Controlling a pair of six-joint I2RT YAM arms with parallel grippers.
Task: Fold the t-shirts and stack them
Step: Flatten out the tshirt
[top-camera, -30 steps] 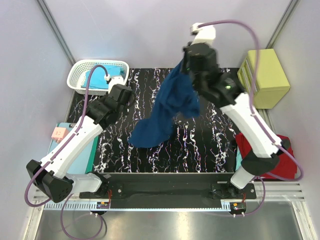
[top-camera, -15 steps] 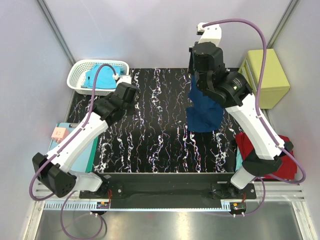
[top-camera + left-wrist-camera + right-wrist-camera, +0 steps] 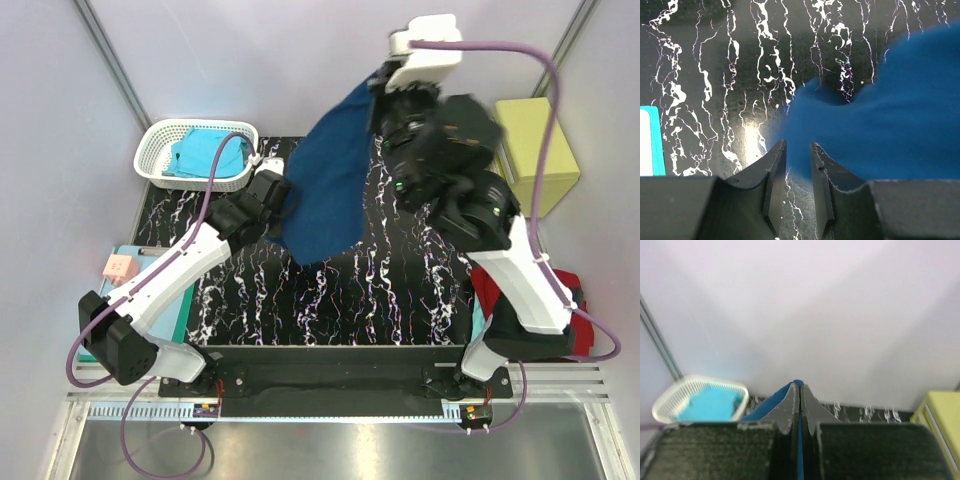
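Black marbled surface [image 3: 400,290] lies below; our right fingers [image 3: 789,412] pinch the navy t-shirt [image 3: 325,190] high above it; left fingers [image 3: 774,172], narrowly parted, meet its hanging edge; next, we judge, clamp that edge and spread it.

We see soft, matt cotton cloth in the navy t-shirt [image 3: 325,190]: a thin strip is nipped between the right jaws, and a blurred fold lies just ahead of the left ones. The left gripper [image 3: 796,147] and right gripper [image 3: 800,387] have dark matt plastic fingers [image 3: 774,172], rough at the edges. Below the left jaws the table mat [image 3: 705,75] is smooth and glossy, with glare. Ahead and to the left of the right jaws, a white plastic lattice basket [image 3: 660,407] holds the matt cloth of a turquoise t-shirt [image 3: 710,402].
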